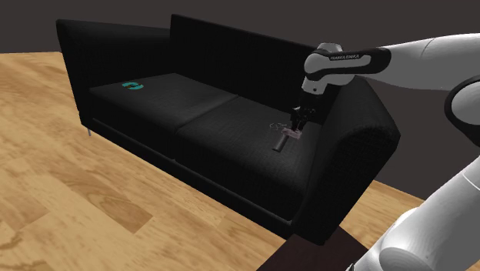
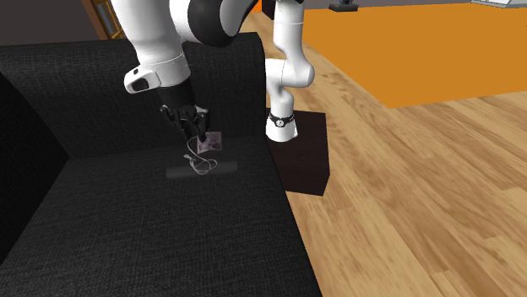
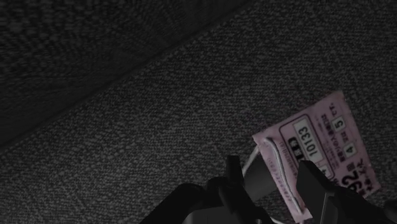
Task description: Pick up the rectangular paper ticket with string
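A pale pink rectangular ticket (image 3: 318,149) with black printed numbers sits between my gripper's (image 3: 275,175) fingers (image 3: 234,170), which are open and not yet gripping it. In the second exterior view the ticket (image 2: 210,142) lies just under the gripper (image 2: 196,131), on the black sofa seat (image 2: 152,228), and its thin string (image 2: 199,162) lies loosely on the cushion. In the shoulder view the gripper (image 1: 295,123) is open over the ticket (image 1: 285,137) on the right-hand cushion, near the armrest.
The black sofa (image 1: 231,131) has a tall backrest and a rounded armrest (image 1: 369,138) close beside the gripper. A small teal object (image 1: 132,85) lies on the far cushion. A wooden floor (image 1: 69,200) surrounds the sofa; the dark stand (image 2: 302,156) is beside it.
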